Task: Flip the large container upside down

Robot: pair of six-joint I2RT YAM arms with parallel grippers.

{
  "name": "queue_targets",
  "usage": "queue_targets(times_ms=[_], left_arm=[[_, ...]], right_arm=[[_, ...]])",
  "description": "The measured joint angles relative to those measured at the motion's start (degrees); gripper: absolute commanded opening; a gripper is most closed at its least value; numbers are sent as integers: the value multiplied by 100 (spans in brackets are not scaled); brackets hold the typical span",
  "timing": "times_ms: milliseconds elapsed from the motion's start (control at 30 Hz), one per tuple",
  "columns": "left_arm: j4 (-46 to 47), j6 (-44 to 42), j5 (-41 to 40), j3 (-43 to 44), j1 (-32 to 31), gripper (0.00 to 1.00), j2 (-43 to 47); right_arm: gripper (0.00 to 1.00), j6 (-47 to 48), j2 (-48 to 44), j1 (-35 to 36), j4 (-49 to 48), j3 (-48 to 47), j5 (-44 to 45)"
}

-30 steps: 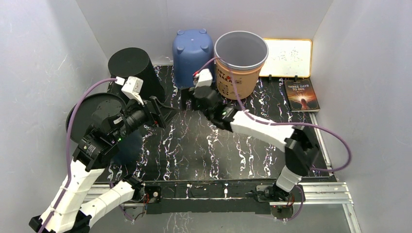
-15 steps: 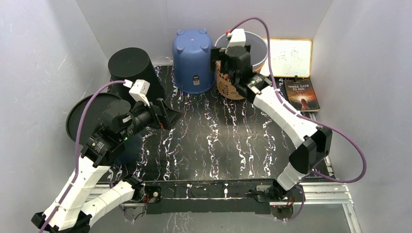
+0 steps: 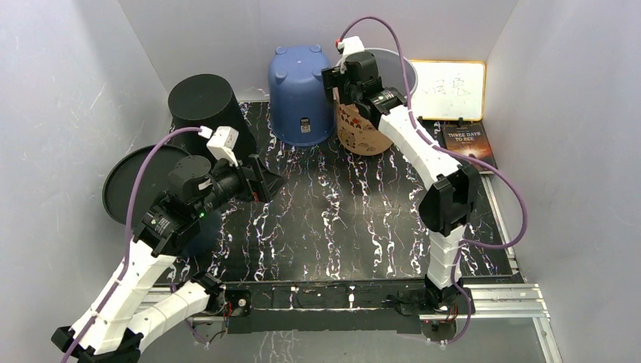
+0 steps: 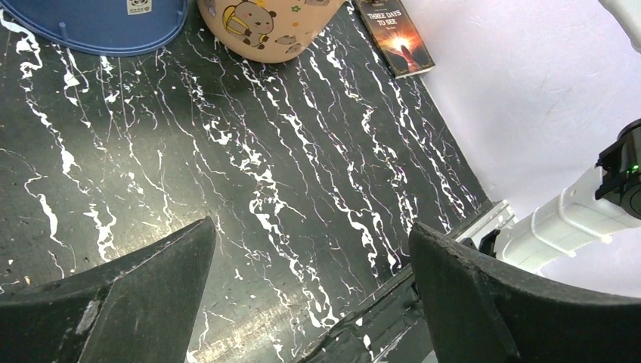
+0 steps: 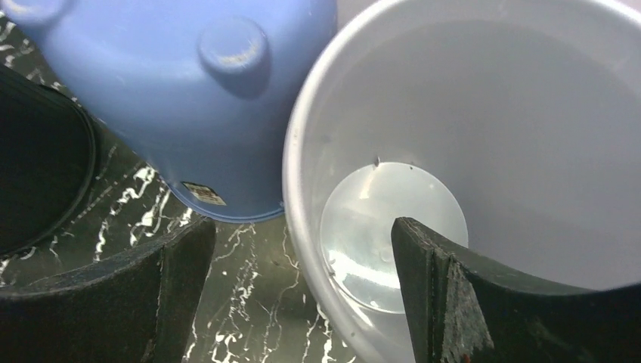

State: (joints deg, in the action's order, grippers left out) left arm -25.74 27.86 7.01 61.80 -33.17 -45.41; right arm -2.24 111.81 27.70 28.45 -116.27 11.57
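Note:
The large container is a tan bucket (image 3: pixel 364 138) with cartoon bears and a white inside, upright at the back of the table. It also shows in the left wrist view (image 4: pixel 264 30). In the right wrist view I look down into it (image 5: pixel 491 128). My right gripper (image 3: pixel 349 77) is open above its left rim (image 5: pixel 301 174); one finger is over the inside and the other is outside, nothing held (image 5: pixel 302 227). My left gripper (image 3: pixel 261 178) is open and empty over the table's left middle (image 4: pixel 311 234).
A blue tub (image 3: pixel 300 91) stands upside down just left of the bucket, almost touching it (image 5: pixel 189 98). A black bucket (image 3: pixel 208 106) stands upside down at the back left, with a black round lid (image 3: pixel 121 189) near it. A whiteboard (image 3: pixel 450 89) and a book (image 3: pixel 469 147) lie at the back right.
My right arm has moved back and up from in front of the bucket to above its left rim. My left gripper has drifted slightly right.

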Motion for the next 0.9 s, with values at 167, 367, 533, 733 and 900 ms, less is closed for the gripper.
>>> queue_targets(times_ms=[167, 367, 533, 733, 900], left_arm=[[0, -35, -42, -11, 0, 98, -57], [-2, -33, -48, -223, 0, 98, -22], [-4, -24, -61, -358, 0, 98, -15], [-20, -22, -96, -385, 0, 98, 50], [-52, -17, -166, -435, 0, 98, 203]], right_arm=[[65, 96, 179, -168, 138, -22, -107], [26, 212, 203, -260, 50, -20, -205], [27, 284, 282, -219, -46, -22, -345], [0, 387, 315, -317, -48, -22, -304], [0, 378, 313, -372, 48, -103, -179]])
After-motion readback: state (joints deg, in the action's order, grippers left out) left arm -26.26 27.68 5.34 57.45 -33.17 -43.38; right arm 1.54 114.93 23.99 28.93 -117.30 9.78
